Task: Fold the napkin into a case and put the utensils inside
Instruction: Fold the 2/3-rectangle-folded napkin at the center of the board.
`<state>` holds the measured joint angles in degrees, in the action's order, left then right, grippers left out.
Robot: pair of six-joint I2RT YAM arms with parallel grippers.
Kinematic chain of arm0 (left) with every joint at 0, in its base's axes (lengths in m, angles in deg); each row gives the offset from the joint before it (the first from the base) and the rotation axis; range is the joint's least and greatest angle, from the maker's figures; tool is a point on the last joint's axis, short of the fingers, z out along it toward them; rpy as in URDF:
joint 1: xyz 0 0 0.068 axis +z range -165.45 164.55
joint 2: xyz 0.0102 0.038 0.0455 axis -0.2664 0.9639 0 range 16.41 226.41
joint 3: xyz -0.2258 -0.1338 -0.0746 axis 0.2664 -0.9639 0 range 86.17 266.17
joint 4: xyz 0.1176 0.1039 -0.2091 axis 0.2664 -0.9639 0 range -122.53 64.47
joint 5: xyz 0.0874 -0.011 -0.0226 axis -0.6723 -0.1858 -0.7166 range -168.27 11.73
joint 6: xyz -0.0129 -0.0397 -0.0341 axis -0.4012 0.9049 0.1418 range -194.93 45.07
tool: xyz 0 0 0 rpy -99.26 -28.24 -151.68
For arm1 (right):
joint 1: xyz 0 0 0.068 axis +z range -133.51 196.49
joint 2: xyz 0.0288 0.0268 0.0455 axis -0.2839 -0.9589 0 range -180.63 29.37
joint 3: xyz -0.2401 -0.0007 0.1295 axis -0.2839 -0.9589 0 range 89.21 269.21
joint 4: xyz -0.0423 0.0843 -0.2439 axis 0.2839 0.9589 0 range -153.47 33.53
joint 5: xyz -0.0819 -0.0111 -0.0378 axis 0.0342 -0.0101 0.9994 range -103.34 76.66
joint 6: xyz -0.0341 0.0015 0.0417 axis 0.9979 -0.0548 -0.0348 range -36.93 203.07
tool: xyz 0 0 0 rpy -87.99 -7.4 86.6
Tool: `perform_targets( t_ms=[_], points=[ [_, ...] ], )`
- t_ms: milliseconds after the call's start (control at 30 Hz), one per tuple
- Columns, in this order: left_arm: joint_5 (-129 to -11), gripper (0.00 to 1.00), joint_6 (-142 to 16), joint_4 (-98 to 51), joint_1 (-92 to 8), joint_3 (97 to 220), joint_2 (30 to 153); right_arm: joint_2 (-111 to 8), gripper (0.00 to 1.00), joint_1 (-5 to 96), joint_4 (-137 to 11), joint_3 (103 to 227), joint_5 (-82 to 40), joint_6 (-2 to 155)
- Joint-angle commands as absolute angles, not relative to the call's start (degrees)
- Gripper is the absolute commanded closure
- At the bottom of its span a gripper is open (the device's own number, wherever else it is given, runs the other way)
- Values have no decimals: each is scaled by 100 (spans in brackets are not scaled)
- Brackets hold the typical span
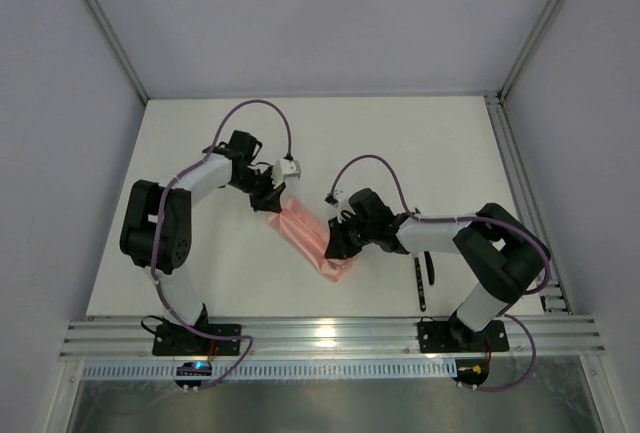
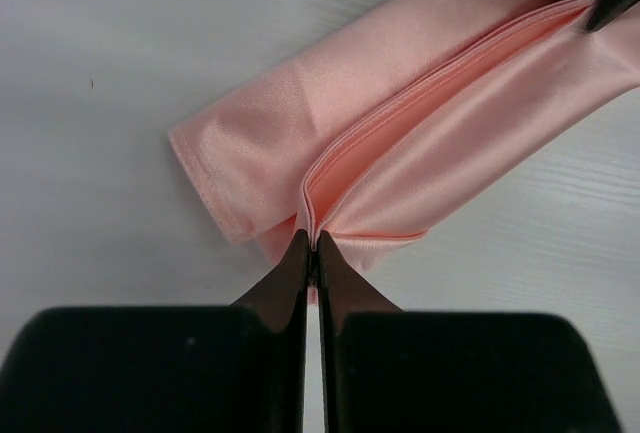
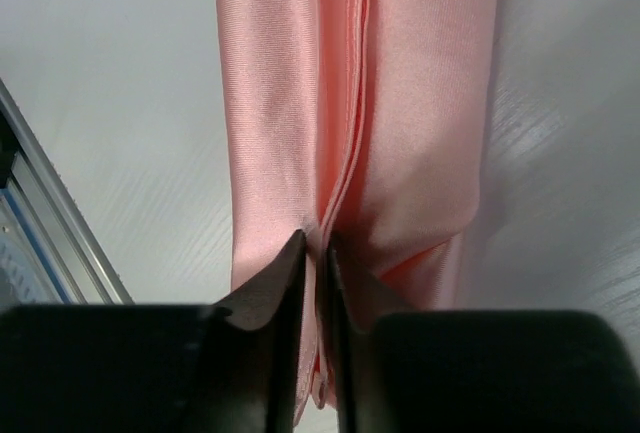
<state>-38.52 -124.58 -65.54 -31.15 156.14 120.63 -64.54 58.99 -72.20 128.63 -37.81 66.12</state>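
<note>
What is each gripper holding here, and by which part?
Both hold the folded napkin: the left gripper pinches its layered edge at one end, the right gripper at the other.

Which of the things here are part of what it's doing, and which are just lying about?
Part of the job: pink napkin, folded into a narrow strip; dark utensils beside the right arm; left gripper and right gripper, each pinching the napkin's fold.
Just there: white table; metal rail at its near edge; purple cables.
</note>
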Motion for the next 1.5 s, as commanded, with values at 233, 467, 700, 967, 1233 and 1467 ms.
perform_targets(
  t_ms=[233,467,700,967,1233,1467],
  points=[
    [-3687,100,-12380,-6807,-3074,15850,12117,-5624,52,5894,-5777,13930,-3857,7314],
    [-3696,100,-12266,-6851,-3083,15937,12144,-5983,50,5578,-5704,14624,-3629,7261],
    [-3635,100,-12169,-7001,-3083,16122,12240,-7820,54,5534,-5775,15767,-3338,7156],
    [-3617,100,-12107,-7124,-3127,16272,12363,-8375,67,5543,-6303,15847,-3373,7173],
    [-3599,100,-11668,-7115,-3180,16737,12653,-8656,96,5560,-6488,15961,-4374,7770],
    [-4021,100,-11404,-7317,-3188,17151,13127,-8656,96,5560,-6409,16119,-4771,8157]
  ],
)
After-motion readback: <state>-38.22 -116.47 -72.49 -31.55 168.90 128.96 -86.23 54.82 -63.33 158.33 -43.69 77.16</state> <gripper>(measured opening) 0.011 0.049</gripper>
